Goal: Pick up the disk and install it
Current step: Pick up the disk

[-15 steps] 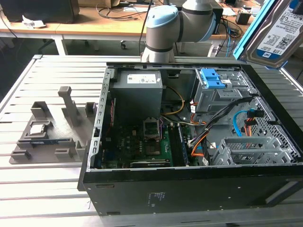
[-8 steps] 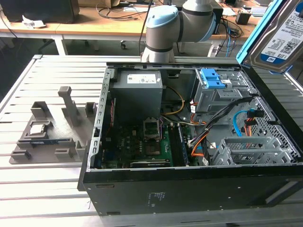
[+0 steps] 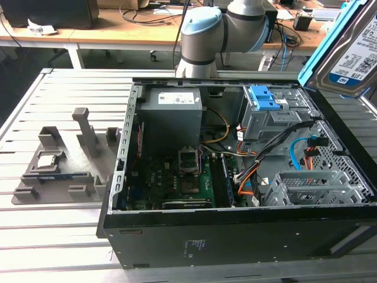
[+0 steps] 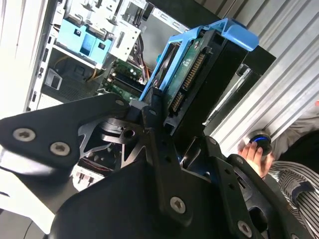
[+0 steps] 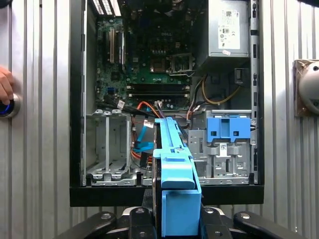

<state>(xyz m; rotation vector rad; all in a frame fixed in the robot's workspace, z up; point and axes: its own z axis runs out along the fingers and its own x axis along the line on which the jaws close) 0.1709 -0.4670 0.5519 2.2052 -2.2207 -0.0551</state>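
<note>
The gripper (image 5: 175, 215) is clamped on the disk (image 5: 177, 191) and holds it edge-on in the air, clear of the open case (image 3: 235, 239) lying on the table (image 3: 59, 94). In the first wrist view the disk hangs over the case's bay end, seemingly between the empty cage (image 5: 107, 149) and the blue-latched bay (image 5: 228, 128). A hand (image 5: 5, 87) touches a button (image 5: 7, 107) on the table.
</note>
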